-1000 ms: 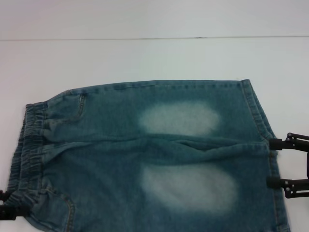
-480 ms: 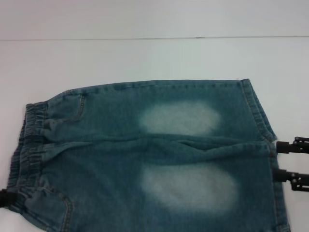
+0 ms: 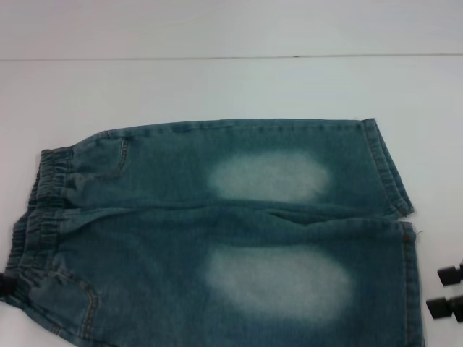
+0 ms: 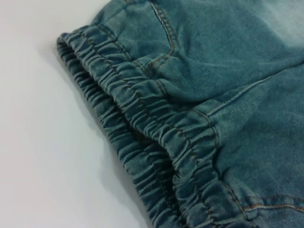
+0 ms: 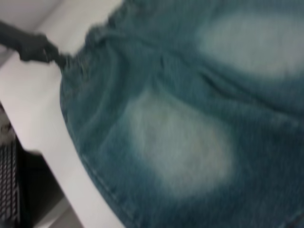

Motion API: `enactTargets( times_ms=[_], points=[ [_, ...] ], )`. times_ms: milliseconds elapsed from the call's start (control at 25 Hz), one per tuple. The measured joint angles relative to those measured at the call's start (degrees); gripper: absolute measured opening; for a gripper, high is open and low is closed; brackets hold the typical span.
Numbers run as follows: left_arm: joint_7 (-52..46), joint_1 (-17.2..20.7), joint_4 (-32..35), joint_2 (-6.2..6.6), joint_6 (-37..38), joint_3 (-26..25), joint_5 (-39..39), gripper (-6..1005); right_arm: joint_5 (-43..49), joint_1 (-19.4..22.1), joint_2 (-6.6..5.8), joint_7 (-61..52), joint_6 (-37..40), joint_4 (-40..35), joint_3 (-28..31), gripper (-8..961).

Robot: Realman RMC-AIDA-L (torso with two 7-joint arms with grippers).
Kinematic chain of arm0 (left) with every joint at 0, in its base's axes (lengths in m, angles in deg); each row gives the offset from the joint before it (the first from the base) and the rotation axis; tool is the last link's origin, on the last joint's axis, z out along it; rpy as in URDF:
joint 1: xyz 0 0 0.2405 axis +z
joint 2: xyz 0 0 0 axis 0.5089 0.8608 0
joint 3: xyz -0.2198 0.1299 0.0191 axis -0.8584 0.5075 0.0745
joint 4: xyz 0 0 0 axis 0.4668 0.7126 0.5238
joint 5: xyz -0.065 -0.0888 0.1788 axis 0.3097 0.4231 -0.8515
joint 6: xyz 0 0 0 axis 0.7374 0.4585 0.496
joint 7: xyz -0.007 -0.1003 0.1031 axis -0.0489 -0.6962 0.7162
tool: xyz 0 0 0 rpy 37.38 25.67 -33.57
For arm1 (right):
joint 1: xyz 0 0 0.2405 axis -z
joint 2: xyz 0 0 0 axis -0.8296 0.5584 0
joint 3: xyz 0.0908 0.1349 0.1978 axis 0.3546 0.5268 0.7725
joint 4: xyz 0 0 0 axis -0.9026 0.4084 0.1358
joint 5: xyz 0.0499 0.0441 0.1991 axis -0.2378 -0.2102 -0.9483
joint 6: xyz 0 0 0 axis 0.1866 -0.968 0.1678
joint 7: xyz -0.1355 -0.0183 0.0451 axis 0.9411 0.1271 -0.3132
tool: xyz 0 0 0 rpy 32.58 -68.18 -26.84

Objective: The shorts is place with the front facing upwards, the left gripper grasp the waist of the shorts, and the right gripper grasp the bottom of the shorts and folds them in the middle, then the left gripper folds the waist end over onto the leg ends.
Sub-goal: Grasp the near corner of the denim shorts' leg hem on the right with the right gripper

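Right gripper (image 3: 447, 290) sits at the head view's right edge, low in frame, off the fabric and just beside the near leg hem; two black fingertips show one above the other with a clear gap between them, nothing held. Left gripper (image 3: 6, 286) is barely in frame at the head view's left edge, a dark tip touching the near corner of the waist; right wrist view shows a dark finger (image 5: 31, 45) meeting the gathered edge there, but can't tell whether it is clamped or how wide it stands. White table (image 3: 217, 87) carries everything. Shorts (image 3: 217, 231), blue-green washed denim, lie flat and spread on it, front up, waist toward the robot's left, legs toward its right, near side cut off by the bottom of the head view. Two pale faded patches, far one (image 3: 268, 177) and near one (image 3: 278, 282), one per leg, with a crease running between the legs. Elastic waistband (image 4: 142, 114) is gathered and doubled, lying on the table with its edge slightly lifted in the left wrist view. Leg ends: far hem (image 3: 387, 170) flat with a stitched seam band, near hem (image 3: 409, 275) straight, running out of frame. Front pocket seam (image 3: 121, 155) near the far waist corner.
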Motion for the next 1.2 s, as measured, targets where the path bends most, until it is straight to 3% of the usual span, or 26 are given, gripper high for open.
enactTargets(
  times_ms=[160,280,720,1200],
  points=[
    [0.1,0.1,0.2,-0.27,0.1,0.1,0.0,76,0.2,-0.4,-1.03,-5.4,0.1,-0.1,-4.7,900],
    [0.2,0.3,0.3,-0.40,0.2,0.2,-0.1,75,0.6,-0.5,-1.49,-7.4,0.1,0.0,-7.0,914],
    [0.2,0.6,0.5,-0.65,0.5,0.2,-0.1,74,4.9,-0.1,-0.89,-8.1,0.1,3.8,-13.4,925],
    [0.5,0.7,0.5,-0.78,0.4,0.3,-0.1,73,5.6,-1.5,-0.25,-6.7,-1.3,7.5,-13.0,924]
  ],
)
